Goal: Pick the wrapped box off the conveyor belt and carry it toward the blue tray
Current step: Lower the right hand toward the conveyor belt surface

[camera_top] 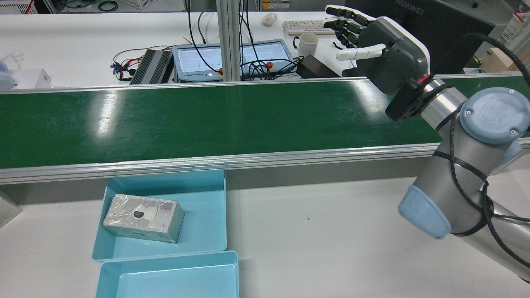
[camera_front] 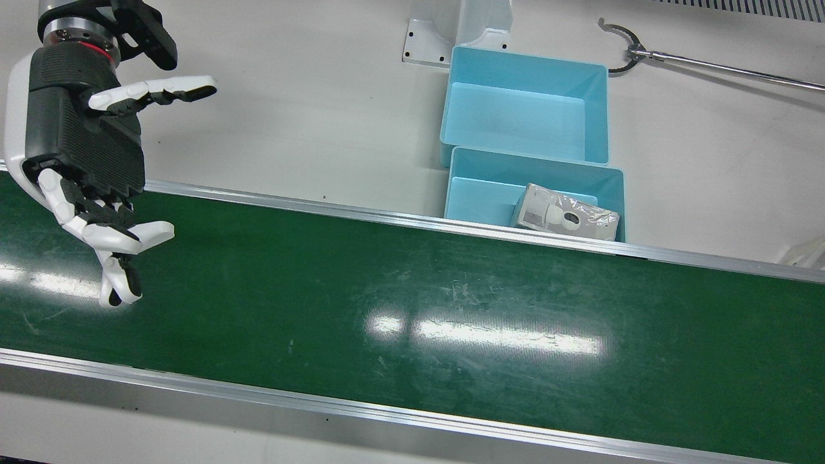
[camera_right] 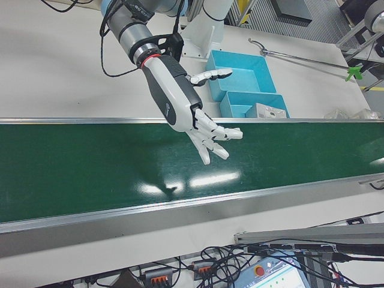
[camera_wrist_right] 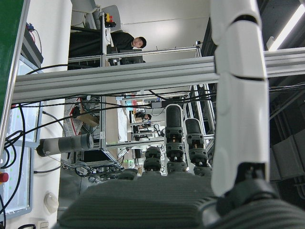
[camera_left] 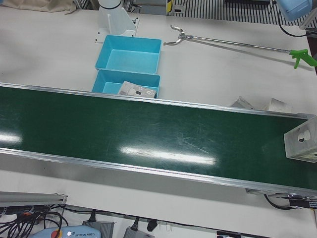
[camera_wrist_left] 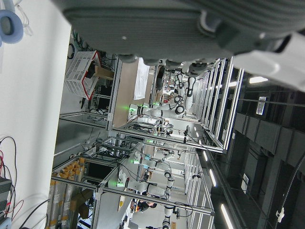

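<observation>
A wrapped box (camera_left: 301,145) with a dark round mark stands on the green conveyor belt (camera_left: 148,134) at the right edge of the left-front view; no other view shows it. My right hand (camera_front: 84,161) hovers open over the other end of the belt (camera_front: 412,309), fingers spread and holding nothing; it also shows as the right hand (camera_top: 385,54) from behind. A second wrapped box (camera_front: 564,216) lies in the blue tray (camera_front: 480,183) beside the belt. Only the palm edge of my left hand (camera_wrist_left: 157,28) shows, in its own view, with nothing in it.
A second, empty blue tray (camera_front: 515,109) touches the first on the side away from the belt. A long metal reacher tool (camera_front: 709,64) lies on the white table past the trays. Monitors, cables and a mug (camera_top: 307,43) sit beyond the belt.
</observation>
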Robot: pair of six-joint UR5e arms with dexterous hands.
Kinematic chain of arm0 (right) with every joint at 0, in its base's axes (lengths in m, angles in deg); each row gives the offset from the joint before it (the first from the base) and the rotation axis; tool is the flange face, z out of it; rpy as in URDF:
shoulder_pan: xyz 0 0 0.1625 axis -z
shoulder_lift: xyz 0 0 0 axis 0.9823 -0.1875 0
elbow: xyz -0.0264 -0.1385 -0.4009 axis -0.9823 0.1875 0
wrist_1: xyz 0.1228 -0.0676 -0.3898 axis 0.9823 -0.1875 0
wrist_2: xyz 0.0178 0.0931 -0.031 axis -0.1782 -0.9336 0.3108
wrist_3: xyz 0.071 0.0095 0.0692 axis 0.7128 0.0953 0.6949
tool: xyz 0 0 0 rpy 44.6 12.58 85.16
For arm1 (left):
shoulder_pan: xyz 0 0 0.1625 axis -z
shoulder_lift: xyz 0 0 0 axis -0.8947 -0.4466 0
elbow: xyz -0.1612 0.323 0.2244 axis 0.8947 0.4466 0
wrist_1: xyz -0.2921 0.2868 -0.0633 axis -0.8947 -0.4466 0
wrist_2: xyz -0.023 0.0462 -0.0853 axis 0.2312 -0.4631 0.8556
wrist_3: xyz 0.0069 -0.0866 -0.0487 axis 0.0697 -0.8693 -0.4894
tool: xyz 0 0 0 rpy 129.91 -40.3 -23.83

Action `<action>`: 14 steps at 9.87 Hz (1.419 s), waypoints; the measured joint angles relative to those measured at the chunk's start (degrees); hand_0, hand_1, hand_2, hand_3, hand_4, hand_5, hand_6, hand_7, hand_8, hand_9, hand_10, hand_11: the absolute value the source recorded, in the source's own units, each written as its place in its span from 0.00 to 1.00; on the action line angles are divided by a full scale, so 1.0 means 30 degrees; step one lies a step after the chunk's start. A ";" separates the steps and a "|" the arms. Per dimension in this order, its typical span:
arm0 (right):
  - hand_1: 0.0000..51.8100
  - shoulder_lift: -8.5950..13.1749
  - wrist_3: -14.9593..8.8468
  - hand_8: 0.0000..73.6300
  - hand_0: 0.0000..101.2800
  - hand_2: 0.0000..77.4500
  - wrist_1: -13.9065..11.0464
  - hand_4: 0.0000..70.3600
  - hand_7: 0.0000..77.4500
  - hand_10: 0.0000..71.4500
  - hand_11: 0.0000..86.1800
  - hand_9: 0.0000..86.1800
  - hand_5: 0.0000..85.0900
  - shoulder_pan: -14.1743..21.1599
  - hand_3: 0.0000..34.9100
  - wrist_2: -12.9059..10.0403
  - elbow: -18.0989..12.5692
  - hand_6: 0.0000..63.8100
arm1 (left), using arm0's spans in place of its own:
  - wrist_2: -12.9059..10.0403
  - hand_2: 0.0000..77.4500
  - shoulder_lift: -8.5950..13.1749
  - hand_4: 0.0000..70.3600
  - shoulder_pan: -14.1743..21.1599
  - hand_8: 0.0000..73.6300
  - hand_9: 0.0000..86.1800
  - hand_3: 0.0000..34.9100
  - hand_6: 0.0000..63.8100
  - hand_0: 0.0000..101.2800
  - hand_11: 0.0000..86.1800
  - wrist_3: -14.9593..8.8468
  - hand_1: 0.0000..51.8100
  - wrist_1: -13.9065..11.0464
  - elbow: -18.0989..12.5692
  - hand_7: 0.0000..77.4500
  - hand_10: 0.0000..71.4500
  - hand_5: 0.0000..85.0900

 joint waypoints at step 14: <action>0.24 0.0820 0.0006 0.05 0.47 0.09 0.1709 0.14 0.27 0.00 0.01 0.06 0.17 0.1170 0.01 -0.0306 0.2793 0.13 | 0.0000 0.01 0.0000 0.00 -0.0001 0.01 0.00 0.00 0.01 0.00 0.01 0.0000 0.00 -0.0001 0.0000 0.01 0.00 0.01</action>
